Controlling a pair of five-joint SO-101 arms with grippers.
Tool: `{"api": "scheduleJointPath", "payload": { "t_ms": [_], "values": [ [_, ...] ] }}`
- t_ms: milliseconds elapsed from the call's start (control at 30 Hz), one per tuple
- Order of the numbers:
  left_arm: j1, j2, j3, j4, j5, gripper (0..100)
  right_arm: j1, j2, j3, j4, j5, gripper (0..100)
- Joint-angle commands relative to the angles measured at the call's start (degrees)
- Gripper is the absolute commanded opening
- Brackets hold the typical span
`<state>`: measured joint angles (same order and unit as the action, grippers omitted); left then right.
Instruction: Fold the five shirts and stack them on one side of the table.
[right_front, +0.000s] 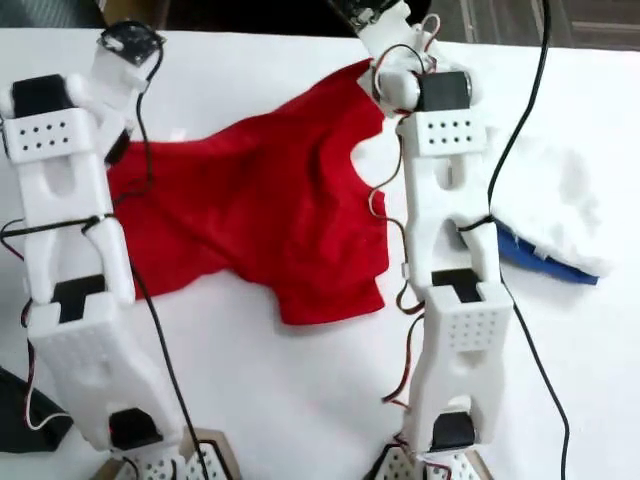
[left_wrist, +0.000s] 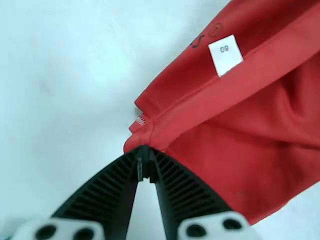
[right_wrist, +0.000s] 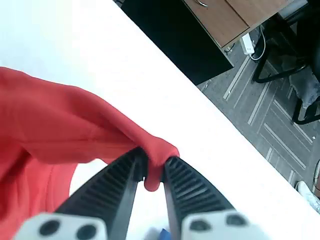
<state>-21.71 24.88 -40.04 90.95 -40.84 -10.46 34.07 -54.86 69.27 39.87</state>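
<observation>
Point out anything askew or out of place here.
The red shirt lies rumpled and skewed mid-table, pinched at two edges by the left end effector and right end effector. Nearby, the blue shirt pokes out from under the white shirt.

Most likely an office or lab room; past the edge of the smooth white tabletop (right_wrist: 60, 40) lies a floor of grey striped carpet tiles (right_wrist: 265, 130); on it stand a brown wooden drawer unit with a metal handle (right_wrist: 235, 15), the black wheeled base of a swivel chair (right_wrist: 270, 72) and a white plastic power strip (right_wrist: 247, 44).
</observation>
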Motion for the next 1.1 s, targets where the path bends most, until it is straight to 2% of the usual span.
{"api": "scheduleJointPath", "payload": {
  "t_ms": [0,133,233,400,533,733,833,900,1067],
  "values": [
    [-1.9,-0.4,-2.8,-4.7,-0.6,2,0.7,-0.4,-0.5,-2.9,0.6,2.2],
    [-3.4,-0.6,-3.0,-12.4,1.5,2,1.9,-0.5,-0.5,-9.5,0.3,2.2],
    [-4.3,-0.3,-8.0,-14.2,4.0,2,3.1,-1.0,-0.6,-13.9,0.3,2.2],
    [-3.9,-0.1,-14.9,-14.2,4.2,2,3.8,-0.5,-4.3,-14.4,0.3,2.2],
    [-2.4,1.2,-15.0,-12.3,3.8,2,1.9,-0.5,-3.5,-12.6,0.3,2.2],
    [0.6,6.8,-14.9,-5.4,2.5,3,0.2,-0.4,-3.4,-8.9,0.3,2.2],
    [2.2,12.3,-15.4,-6.7,3.3,3,0.0,-0.4,-3.4,-7.0,0.3,2.2],
    [3.1,16.1,-15.5,-9.9,5.8,8,0.0,-0.4,-3.4,-5.1,0.3,2.2],
    [5.5,23.1,-15.5,-15.6,12.9,30,0.5,1.0,-3.5,0.6,0.5,2.2]
  ]
}}
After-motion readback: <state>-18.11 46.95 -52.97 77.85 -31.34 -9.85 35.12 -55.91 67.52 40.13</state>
